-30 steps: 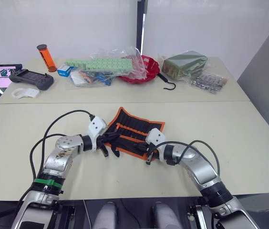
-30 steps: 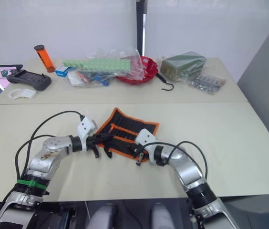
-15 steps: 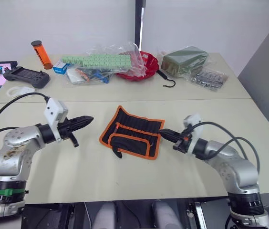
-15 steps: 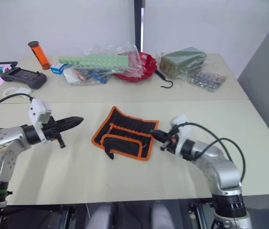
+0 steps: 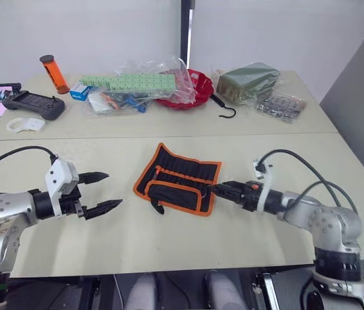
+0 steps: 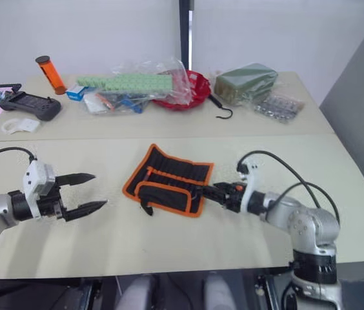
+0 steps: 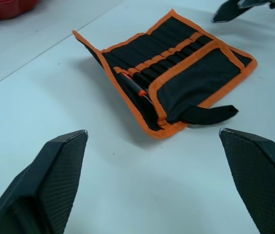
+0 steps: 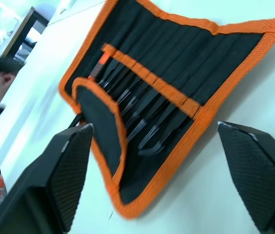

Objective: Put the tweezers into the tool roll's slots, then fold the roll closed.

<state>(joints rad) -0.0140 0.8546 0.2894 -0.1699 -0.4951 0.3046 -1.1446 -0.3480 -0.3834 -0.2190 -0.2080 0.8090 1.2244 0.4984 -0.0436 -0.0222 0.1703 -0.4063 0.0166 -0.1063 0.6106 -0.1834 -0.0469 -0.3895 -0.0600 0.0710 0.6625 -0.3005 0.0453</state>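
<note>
Roll (image 5: pixel 179 179) flat on the tabletop (image 5: pixel 169 239), at the centre, partly folded: near flap turned over the lower half, far half lying open, black strap (image 5: pixel 155 205) trailing off the near edge toward 7 o'clock. Tweezers (image 8: pixel 142 114) seated side by side in the slots (image 8: pixel 149 78), points showing below the orange band, in the right wrist view. One orange-tipped tool at the end of the row beside them.

Left hand (image 5: pixel 99 192) at 9 o'clock of the roll, well apart from it, released, fingers spread wide, grasping nothing, tips turned toward the roll. Right hand (image 5: pixel 213 189) at 3 o'clock of the roll, tips just beside its orange edge; released too, per the wide gap in its wrist view, grasping nothing.

At 12 o'clock, well apart across the tabletop: red bowl (image 5: pixel 192 93) under clear bags, hook (image 5: pixel 227 113) just beside it, green block (image 5: pixel 250 81) at 1 o'clock, orange tube (image 5: pixel 51 73) and controller (image 5: pixel 30 104) at 10 o'clock.
</note>
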